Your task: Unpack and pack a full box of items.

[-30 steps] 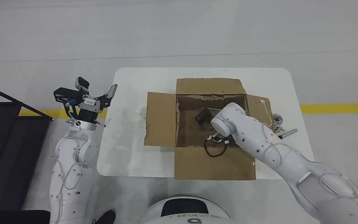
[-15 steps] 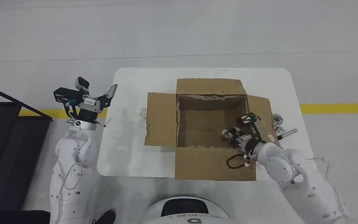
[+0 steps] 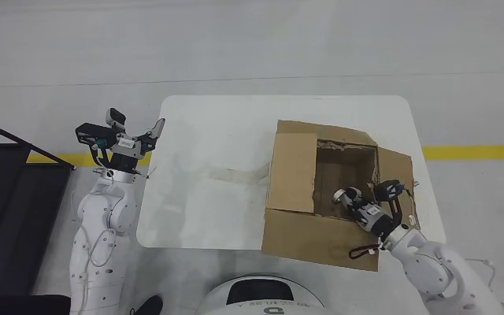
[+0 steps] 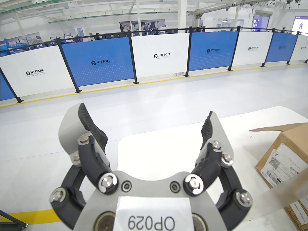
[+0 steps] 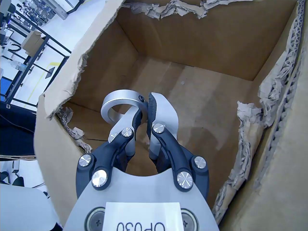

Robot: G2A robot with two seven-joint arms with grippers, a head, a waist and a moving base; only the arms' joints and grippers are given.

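Right gripper (image 5: 144, 104), jaws closed on one side of a metal ring (image 5: 122, 94), holds it over the open cardboard box (image 5: 192, 44), above the floor. As far as the right wrist view shows, the ring touches neither floor nor wall.

Ring: a plain silver band, gripped at its rim so that its open centre sits just beside the fingers.

Box: upright on the right half of the white table (image 3: 205, 126), with its left flap folded inward over part of the opening, the other flaps outward, and their edges torn and ragged. The near flap lies at or over the table's near edge. The part of the floor that shows beneath the ring is bare cardboard, with no other item seen on it. The corner under the gripper is hidden.

Left gripper (image 4: 146, 117): jaws spread wide, holding nothing, raised beyond the table's left edge and well apart from the box.

Progress, as a judgement: with one item in the gripper and the visible floor otherwise bare, the work stands at its turning point. The ring is the last item to come out. The unpacking is nearly finished, and all of the packing remains. The left arm has no part in the present step.
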